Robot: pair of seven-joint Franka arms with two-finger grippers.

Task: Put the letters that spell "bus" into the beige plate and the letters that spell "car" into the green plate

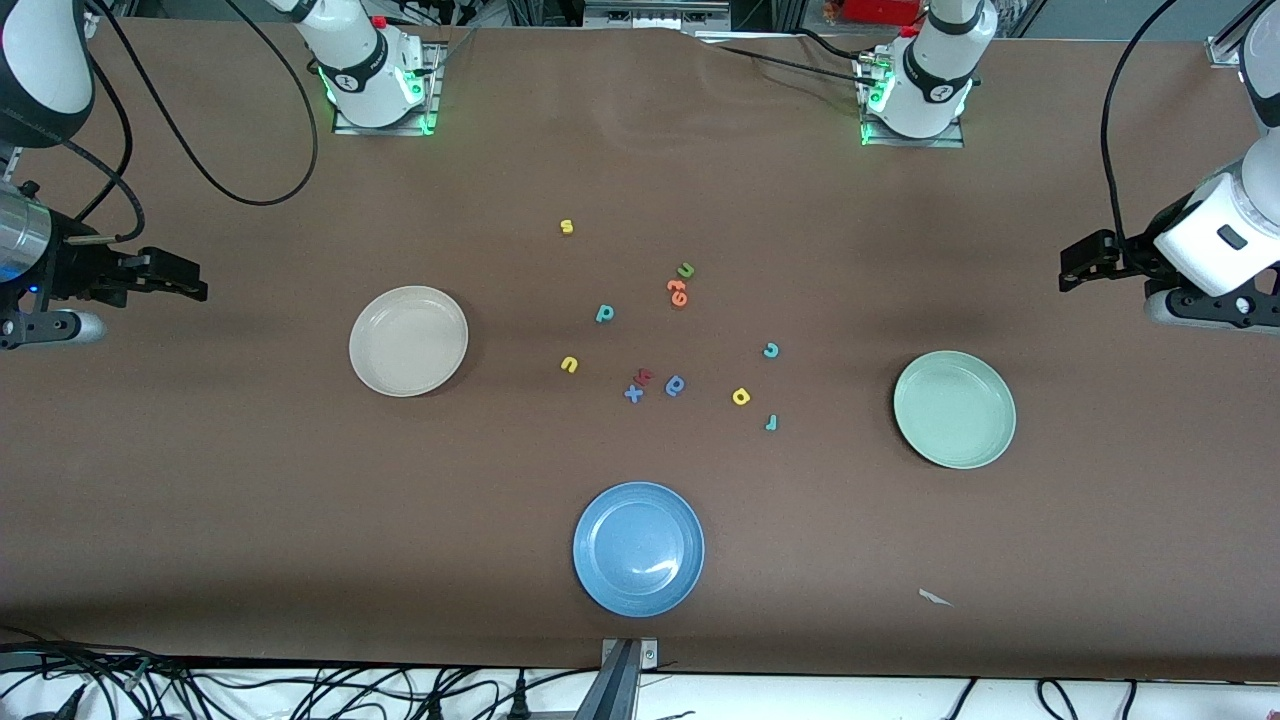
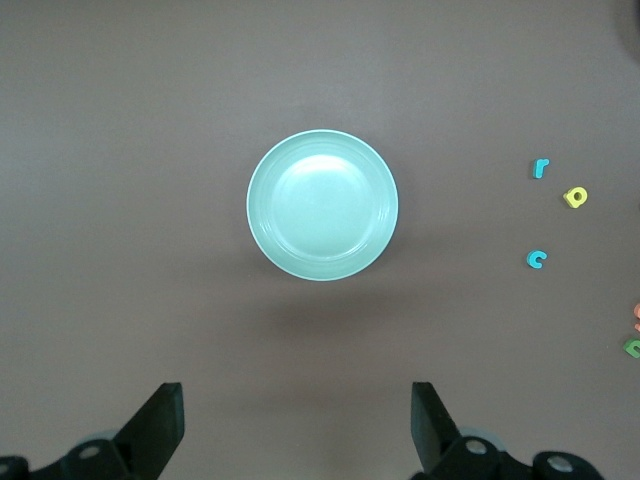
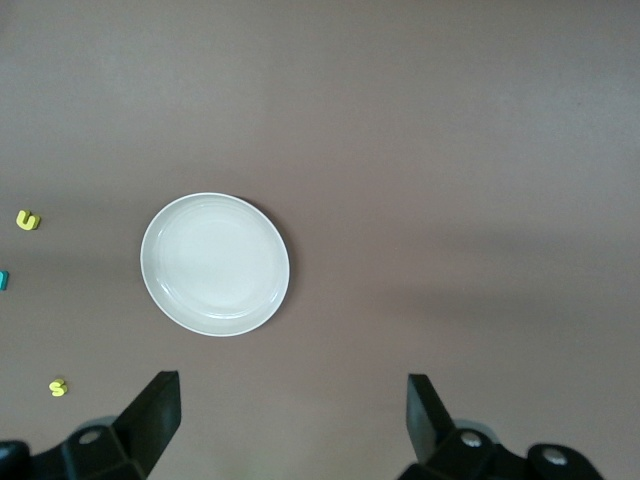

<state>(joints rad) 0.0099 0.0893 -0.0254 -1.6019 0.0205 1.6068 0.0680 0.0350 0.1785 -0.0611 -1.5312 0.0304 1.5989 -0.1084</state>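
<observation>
Nothing sorted yet: all three plates empty, all the letters loose on the brown desk (image 1: 200, 500)

Teal foam b (image 1: 604, 314), yellow u (image 1: 569, 365) and yellow s (image 1: 566, 227) lie beside the round cream-beige plate (image 1: 365, 368); teal c (image 1: 771, 350), yellow a (image 1: 741, 397), teal-blue r (image 1: 771, 422) near the round mint-green plate (image 1: 912, 432); left pincer (image 2: 297, 425) and right pincer (image 3: 293, 420) hover wide, empty

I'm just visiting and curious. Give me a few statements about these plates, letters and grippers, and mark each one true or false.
1. The beige plate has nothing in it. True.
2. The yellow s lies in the green plate. False: it lies on the table, and that plate holds nothing.
3. The left gripper is open. True.
4. The right gripper holds the teal c. False: it is open and holds nothing.
5. The blue plate lies nearest the front camera. True.
</observation>
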